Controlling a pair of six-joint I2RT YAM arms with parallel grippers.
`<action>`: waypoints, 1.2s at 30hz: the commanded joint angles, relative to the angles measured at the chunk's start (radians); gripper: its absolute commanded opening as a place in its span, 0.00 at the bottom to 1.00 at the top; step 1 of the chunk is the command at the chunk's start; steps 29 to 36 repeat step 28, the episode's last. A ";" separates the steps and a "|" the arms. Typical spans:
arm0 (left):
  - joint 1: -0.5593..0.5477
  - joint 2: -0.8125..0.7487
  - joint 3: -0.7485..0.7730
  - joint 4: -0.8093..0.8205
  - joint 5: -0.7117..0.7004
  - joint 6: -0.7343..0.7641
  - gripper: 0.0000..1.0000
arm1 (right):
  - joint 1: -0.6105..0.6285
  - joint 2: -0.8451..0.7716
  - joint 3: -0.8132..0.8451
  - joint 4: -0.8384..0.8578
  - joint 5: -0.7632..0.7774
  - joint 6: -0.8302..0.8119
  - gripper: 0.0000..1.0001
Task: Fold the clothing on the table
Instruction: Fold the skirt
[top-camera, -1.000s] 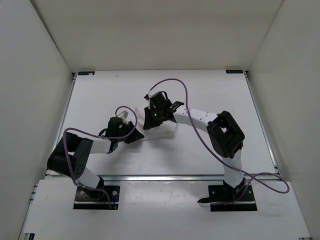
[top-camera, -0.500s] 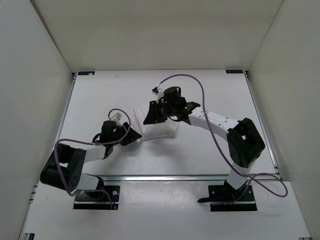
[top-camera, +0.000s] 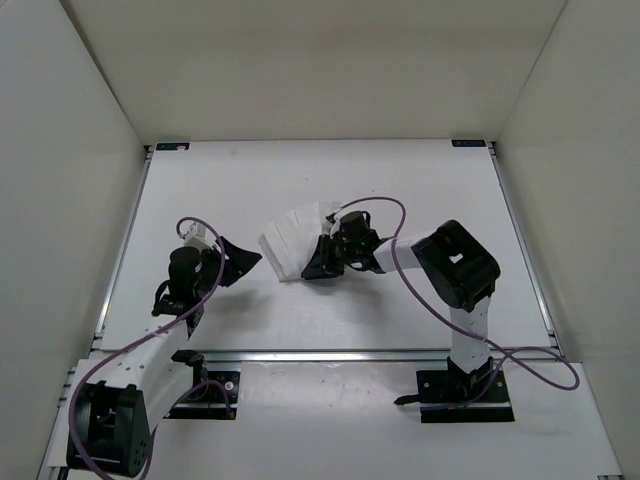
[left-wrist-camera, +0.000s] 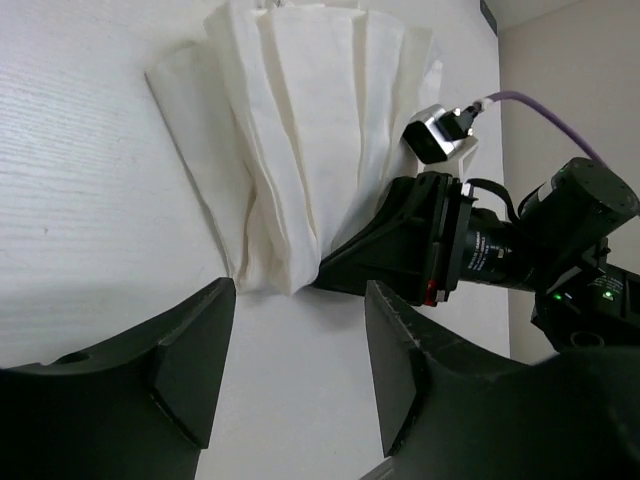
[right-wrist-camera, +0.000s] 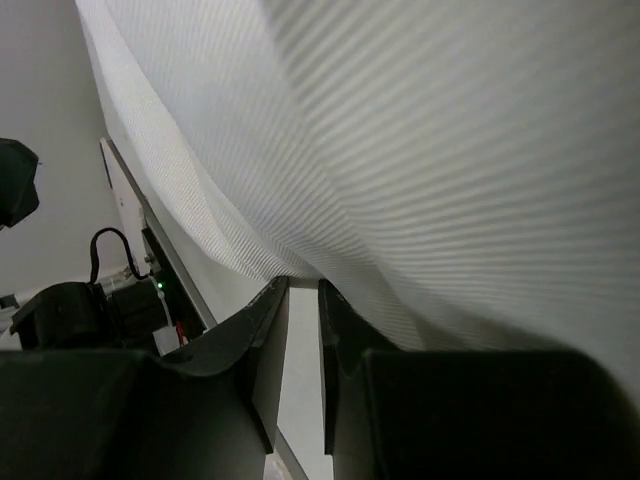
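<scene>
White clothing (top-camera: 293, 238) on the bench (top-camera: 450, 200) sits folded. Left gripper (top-camera: 240, 262) has backed off it, open and empty. Right gripper (top-camera: 318, 268) reaches its near edge with narrowed jaws, grip unclear.

From overhead you see the clothing (top-camera: 290, 240) as a compact, pleated white bundle lying slantwise near the middle of the table (top-camera: 430, 190). Your right gripper (top-camera: 318, 268) points down and to the left, and its tip meets the bundle's near right edge. Your right arm (top-camera: 455, 265) bends back from there toward its base at the near rail. Your left gripper (top-camera: 245, 262) sits left of the bundle and points toward it, with bare table between them. From here you cannot read how wide either gripper stands. A purple cable (top-camera: 385, 205) arcs over your right wrist.
</scene>
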 joint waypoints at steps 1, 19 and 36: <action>0.008 -0.046 0.023 -0.122 0.016 0.019 0.65 | 0.030 -0.008 0.004 0.110 0.106 0.093 0.16; -0.069 -0.154 0.250 -0.687 0.121 0.319 0.99 | -0.246 -0.910 -0.269 -0.369 0.272 -0.290 0.35; -0.088 -0.184 0.189 -0.740 0.055 0.320 0.99 | -0.493 -1.146 -0.383 -0.522 0.241 -0.516 0.44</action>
